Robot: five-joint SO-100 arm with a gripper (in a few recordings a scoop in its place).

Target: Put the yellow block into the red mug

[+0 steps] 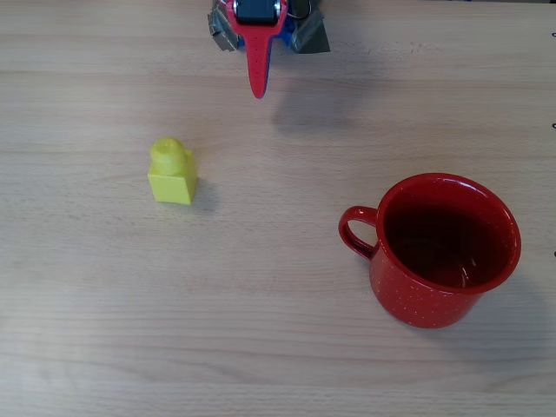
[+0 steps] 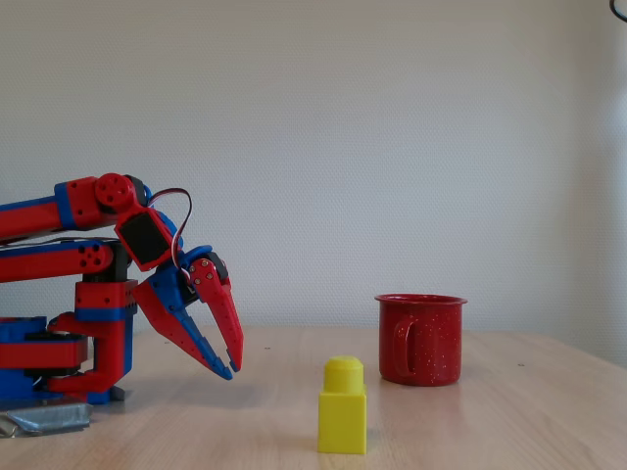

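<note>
My fingers hang folded back near my own base, tips pointing down at the desk without touching it; in the fixed view the red finger and the blue one lie close along each other, with a slim gap at the tips, so I read them as nearly pressed together and pinching nothing, though from this side I cannot be quite sure how narrow that gap is; in the overhead view my red finger shows as a single pointed blade at the top edge of the picture, its tip aimed down the desk.

The yellow block stands upright on the bare wood, stud up, well apart from my fingers, below and to the left of them in the overhead view; in the fixed view the yellow block sits nearest the camera, between my fingers and the mug.

The red mug stands upright on the right of the overhead view, well apart from the block, its handle turned left toward the block's side and its dark inside open; in the fixed view the red mug stands farther back and to the right, its handle facing the camera.
</note>
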